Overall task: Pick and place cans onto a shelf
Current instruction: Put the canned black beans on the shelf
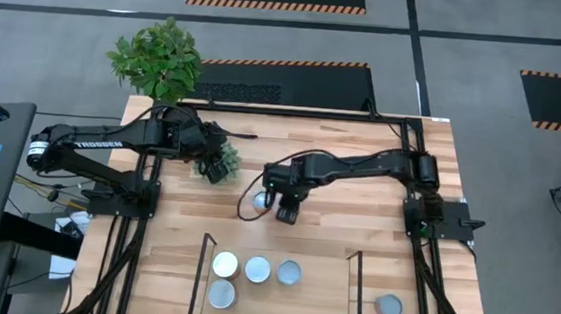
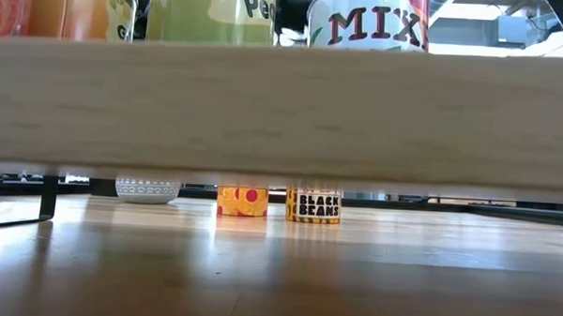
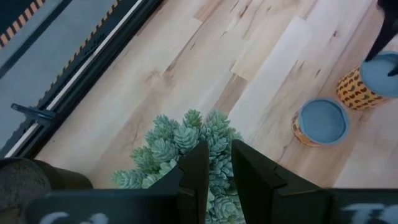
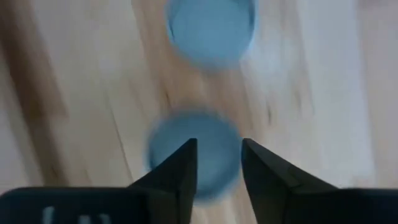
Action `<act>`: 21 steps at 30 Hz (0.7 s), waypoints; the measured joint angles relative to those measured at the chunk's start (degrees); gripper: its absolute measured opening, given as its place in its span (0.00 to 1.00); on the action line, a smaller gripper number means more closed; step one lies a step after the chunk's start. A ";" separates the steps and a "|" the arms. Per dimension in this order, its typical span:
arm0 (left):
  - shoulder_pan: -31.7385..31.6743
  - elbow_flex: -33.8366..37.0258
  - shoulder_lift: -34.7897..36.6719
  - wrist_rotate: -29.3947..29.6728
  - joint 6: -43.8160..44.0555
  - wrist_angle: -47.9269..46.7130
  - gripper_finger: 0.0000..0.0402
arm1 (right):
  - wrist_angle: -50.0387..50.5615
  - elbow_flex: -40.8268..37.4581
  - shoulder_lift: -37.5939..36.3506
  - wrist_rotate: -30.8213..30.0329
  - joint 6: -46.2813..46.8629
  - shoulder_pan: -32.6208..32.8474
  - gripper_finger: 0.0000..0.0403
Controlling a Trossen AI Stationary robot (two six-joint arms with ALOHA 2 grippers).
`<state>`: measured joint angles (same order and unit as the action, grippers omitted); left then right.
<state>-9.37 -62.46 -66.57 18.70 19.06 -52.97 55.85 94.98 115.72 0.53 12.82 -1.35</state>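
Several cans point(image 1: 257, 269) with silvery-blue tops stand on the light wooden shelf point(image 1: 320, 291) at the table's near edge. Two more cans stand on their bases at mid-table: a yellow-orange one point(image 3: 320, 121) and a black-patterned one point(image 3: 367, 84). My right gripper point(image 4: 217, 146) hangs open, pointing down over the patterned can's blurred top point(image 4: 193, 158). In the high view this gripper point(image 1: 286, 214) hides that can, and the other can point(image 1: 255, 201) shows beside it. One can point(image 1: 388, 306) stands alone at the near right. My left gripper point(image 3: 217, 149) waits open by a narrow gap over a small succulent point(image 3: 186, 140).
A leafy plant point(image 1: 158, 59) stands beyond the table's far left corner. The small succulent point(image 1: 218, 162) sits left of mid-table under the left arm. Thin dark brackets point(image 1: 199, 271) flank the shelf. A white patterned bowl point(image 2: 149, 189) shows in the low view.
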 joint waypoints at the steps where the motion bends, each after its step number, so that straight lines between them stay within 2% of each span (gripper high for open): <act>1: 0.00 0.00 0.00 0.00 0.34 -0.04 0.15 | 0.65 0.05 0.76 0.18 -0.04 -0.13 0.40; 7: 0.00 0.01 -0.11 -0.02 1.10 -0.10 0.15 | 0.97 0.13 4.24 2.58 1.00 -0.36 0.55; 11: 0.00 0.00 -0.11 -0.07 1.63 -0.17 0.15 | 0.68 0.26 4.11 2.65 2.13 -0.38 0.59; 17: 0.00 0.00 -0.11 -0.07 1.61 -0.11 0.15 | 0.82 0.26 4.17 3.00 2.14 -0.36 0.56; 21: 0.00 0.00 -0.11 -0.07 1.63 -0.07 0.15 | 0.75 0.45 5.14 4.61 2.33 -0.43 0.45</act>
<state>-9.37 -62.46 -66.67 18.63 20.69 -53.04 56.60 95.44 120.86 5.14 15.16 -1.79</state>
